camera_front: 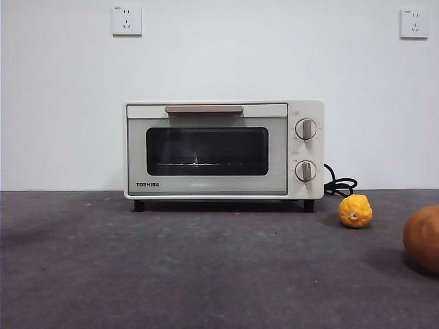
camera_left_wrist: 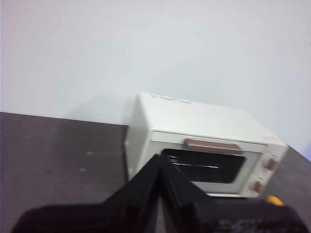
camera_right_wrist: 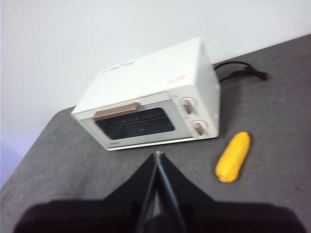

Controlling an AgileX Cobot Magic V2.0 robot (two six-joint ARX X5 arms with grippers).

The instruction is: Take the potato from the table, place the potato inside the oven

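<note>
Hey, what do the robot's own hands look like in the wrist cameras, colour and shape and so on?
Both look alike. The left hand is matte black: two flat, wedge-shaped jaws rising from a broad dark body and narrowing to one sharp point. The right hand is the same black, tapered pair, with a thin pale seam between the jaws. No cables, markings or labels show on either. The front view shows neither arm.

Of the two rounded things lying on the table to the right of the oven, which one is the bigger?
The brownish-orange potato, cut by the picture's right edge; the bumpy yellow fruit is smaller.

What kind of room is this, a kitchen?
Probably a test bench, not a real kitchen: a toaster oven sits alone on a dark table against a bare white wall with two sockets.
</note>
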